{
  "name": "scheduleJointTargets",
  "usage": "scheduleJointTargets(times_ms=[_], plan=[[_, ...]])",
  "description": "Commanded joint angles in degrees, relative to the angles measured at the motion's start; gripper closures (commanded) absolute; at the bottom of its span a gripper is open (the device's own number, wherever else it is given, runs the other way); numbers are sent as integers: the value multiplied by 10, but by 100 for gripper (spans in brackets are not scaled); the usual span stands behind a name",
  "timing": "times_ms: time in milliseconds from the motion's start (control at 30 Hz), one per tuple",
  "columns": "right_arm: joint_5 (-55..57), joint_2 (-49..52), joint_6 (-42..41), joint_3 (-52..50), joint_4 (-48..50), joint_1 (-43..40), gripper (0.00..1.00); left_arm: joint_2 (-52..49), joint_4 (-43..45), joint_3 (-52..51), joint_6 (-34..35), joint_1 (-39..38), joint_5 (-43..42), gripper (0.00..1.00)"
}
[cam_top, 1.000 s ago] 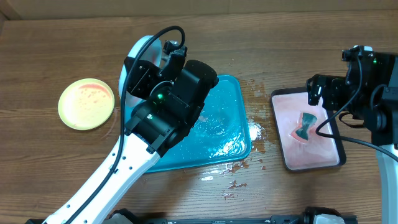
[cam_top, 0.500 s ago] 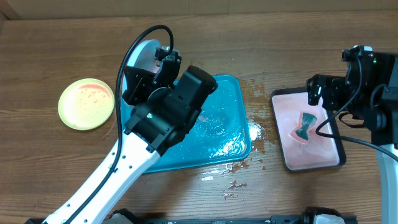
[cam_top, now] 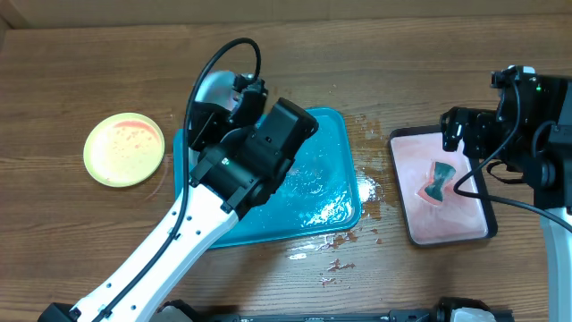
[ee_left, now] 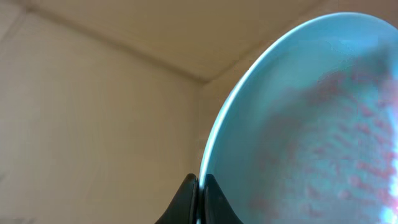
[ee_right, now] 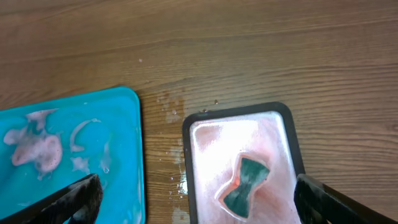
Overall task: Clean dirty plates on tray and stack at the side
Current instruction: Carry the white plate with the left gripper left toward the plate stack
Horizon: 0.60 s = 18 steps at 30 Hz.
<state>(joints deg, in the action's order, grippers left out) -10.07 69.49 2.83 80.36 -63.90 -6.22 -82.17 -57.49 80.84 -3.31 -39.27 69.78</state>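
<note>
While the left jaws pinch the light blue plate (ee_left: 311, 124) by its rim, move it slowly. Right jaws gape empty near the sponge (ee_right: 245, 180).

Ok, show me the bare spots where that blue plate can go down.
Bare wood lies along the far edge of the table behind the teal tray and black tray, and at the near-left corner below the yellow plate. The gap between the trays is narrow and splashed; the left arm covers the teal tray's left side.

Plate (cam_top: 124, 149) left of tray (cam_top: 326, 179); small tray (cam_top: 456, 215) right
</note>
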Motion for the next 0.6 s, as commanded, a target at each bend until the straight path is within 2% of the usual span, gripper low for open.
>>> scheduleJointTargets(times_ms=[0, 100, 233, 333, 567], plan=[[1, 1, 2, 11, 3, 1, 0, -2, -8, 7, 41, -5, -59, 96], [1, 1, 2, 11, 3, 1, 0, -2, -32, 7, 106, 14, -74, 96], [1, 1, 2, 11, 3, 1, 0, -2, -67, 7, 171, 84, -252, 95], [1, 1, 2, 11, 3, 1, 0, -2, -87, 7, 226, 165, -355, 96], [1, 1, 2, 11, 3, 1, 0, 2, -85, 7, 273, 363, -503, 95]])
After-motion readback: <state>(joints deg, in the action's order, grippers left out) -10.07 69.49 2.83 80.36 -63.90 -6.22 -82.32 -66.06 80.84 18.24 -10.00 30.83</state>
